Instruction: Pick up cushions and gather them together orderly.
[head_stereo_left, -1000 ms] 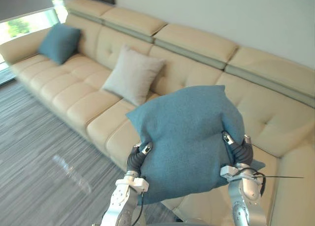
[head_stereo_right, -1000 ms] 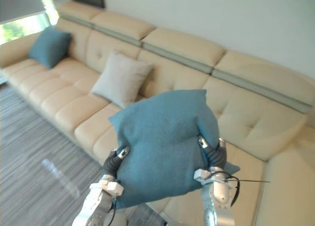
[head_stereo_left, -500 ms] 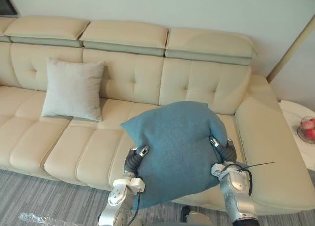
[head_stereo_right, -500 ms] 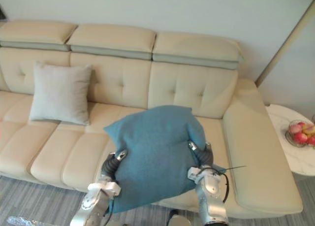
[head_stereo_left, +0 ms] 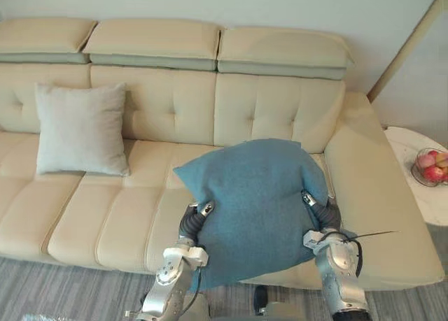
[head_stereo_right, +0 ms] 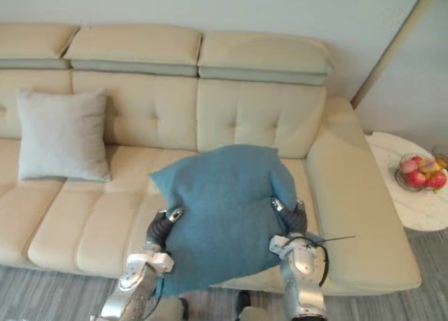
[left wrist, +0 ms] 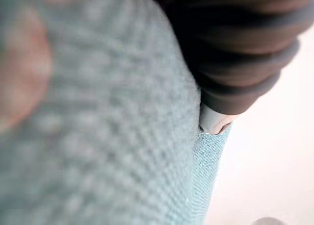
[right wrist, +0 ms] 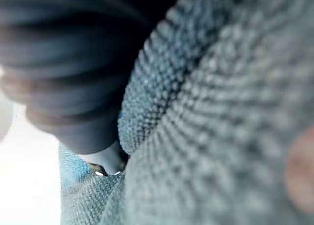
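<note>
A large teal cushion (head_stereo_left: 255, 202) hangs in front of me over the sofa's seat, held between my two hands. My left hand (head_stereo_left: 192, 223) presses into its left edge and my right hand (head_stereo_left: 322, 212) into its right edge. Each wrist view has the teal weave right against the hand's dark cover: the cushion (left wrist: 98, 137) by the left hand (left wrist: 235, 48), and the cushion (right wrist: 221, 112) by the right hand (right wrist: 64, 63). A light grey cushion (head_stereo_left: 80, 129) leans upright against the sofa's backrest at the left.
The long cream sofa (head_stereo_left: 105, 216) runs across the view, its right armrest (head_stereo_left: 371, 188) beside the held cushion. A white round side table (head_stereo_left: 420, 202) with a bowl of fruit (head_stereo_left: 430, 168) stands at the far right. Grey striped floor (head_stereo_left: 63, 293) lies in front.
The camera has swung right along the sofa: the far teal cushion has left the picture, the armrest and side table have come in. The held cushion stays between both hands.
</note>
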